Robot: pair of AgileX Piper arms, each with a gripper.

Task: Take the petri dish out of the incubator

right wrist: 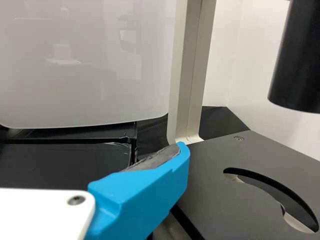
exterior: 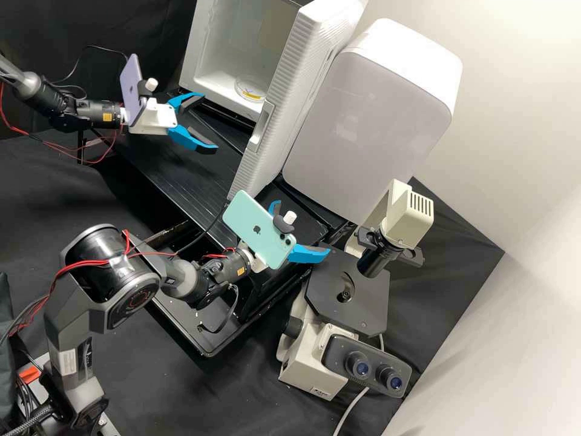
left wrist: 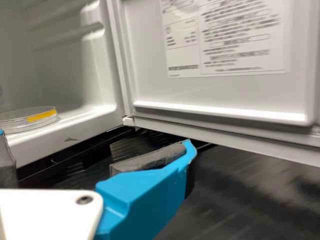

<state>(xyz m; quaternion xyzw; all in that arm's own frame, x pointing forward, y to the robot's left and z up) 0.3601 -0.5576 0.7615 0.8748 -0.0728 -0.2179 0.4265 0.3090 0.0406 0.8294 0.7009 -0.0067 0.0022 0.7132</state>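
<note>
Black bench (exterior: 181, 175) carries an open white plastic incubator (exterior: 209, 54); a clear round petri dish (exterior: 250, 89) sits on its floor, right of and farther than the left end effector (exterior: 195, 121), spread open

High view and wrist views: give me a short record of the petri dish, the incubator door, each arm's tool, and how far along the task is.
petri dish: lying flat on the floor inside the incubator, with a yellow mark on it
incubator door: open
left tool: open, outside in front of the opening, apart from the dish
right tool: over the edge of the microscope stage, beside the door
task status: dish not yet taken out
</note>
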